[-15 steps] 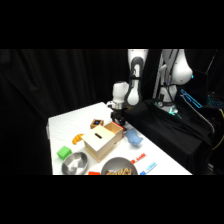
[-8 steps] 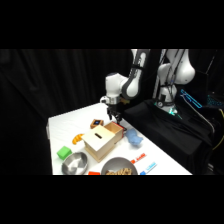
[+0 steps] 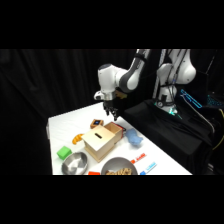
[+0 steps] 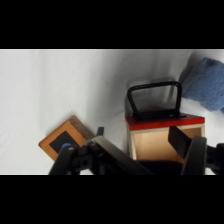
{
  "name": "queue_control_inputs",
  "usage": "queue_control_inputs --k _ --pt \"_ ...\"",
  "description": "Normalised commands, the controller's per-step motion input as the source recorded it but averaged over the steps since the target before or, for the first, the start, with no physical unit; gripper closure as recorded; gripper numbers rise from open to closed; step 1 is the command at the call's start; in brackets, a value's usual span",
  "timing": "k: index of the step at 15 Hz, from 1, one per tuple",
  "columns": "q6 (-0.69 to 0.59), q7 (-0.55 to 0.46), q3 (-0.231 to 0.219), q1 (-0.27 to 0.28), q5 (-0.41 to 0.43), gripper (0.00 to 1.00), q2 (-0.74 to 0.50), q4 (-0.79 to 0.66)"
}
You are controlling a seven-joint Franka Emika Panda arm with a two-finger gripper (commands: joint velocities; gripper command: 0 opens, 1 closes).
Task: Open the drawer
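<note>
Wrist view gives you the clearest read: the drawer (image 4: 167, 140) sits just below and ahead of the end effector (image 4: 145, 155), its red-edged front and thin black handle (image 4: 154, 100) pointing away from the camera, and pale wood of the drawer's body shows behind that front, so it looks to you as if it is already drawn out of the box, at least partway. The two fingers stand apart, one left of the drawer and the other over its opening, and nothing is between them, so read the end effector as released and empty; the handle lies free beyond the fingertips, not touched. To the left of the drawer on the white desk (image 4: 50, 90) lies the small orange-and-dark block (image 4: 67, 137), and at the far right edge a blue cloth-like object (image 4: 205, 82) lies near the handle. In the side view the end effector (image 3: 111, 114) hangs over the far side of the light-wood box (image 3: 102, 140), which stands mid-desk with a metal bowl (image 3: 75, 162) near its left front corner and a green block (image 3: 63, 152) further left. You should judge the pull as largely done; what remains is to confirm the drawer is out far enough and to lift clear without knocking it.
</note>
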Motion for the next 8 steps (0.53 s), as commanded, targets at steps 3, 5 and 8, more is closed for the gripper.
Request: queue_control_inputs --k 3,5,8 --pt "-0.55 0.20 -0.077 0.135 -0.207 0.00 -0.38 0.08" --pt "-0.52 0.07 -0.058 0.099 -0.073 0.00 -0.33 0.12" --pt "-0.46 0.01 -0.061 0.083 0.008 0.00 -0.22 0.18"
